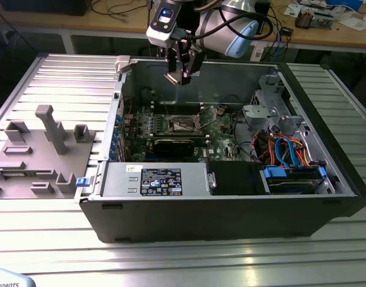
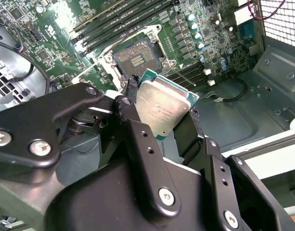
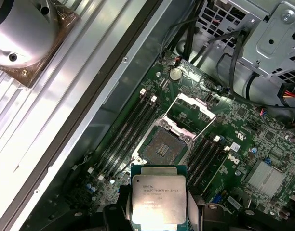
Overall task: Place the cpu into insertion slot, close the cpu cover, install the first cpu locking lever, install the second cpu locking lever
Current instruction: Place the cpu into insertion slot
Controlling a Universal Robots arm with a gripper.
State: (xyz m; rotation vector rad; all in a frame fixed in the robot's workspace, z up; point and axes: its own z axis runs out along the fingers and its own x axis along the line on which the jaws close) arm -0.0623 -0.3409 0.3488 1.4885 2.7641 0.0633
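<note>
Computer case (image 1: 231, 215): holds motherboard (image 3: 244, 139); its socket (image 3: 164, 147) open, empty. Hand (image 2: 163, 102): closed on cpu (image 3: 158, 199) edges, chip tilted, above socket.

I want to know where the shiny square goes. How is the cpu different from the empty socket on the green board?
The cpu has a smooth silvery top; the socket is dark with pale patches in its middle. The cpu is clamped in the gripper, up above the green board; the socket lies open on that board. Both are square.
</note>
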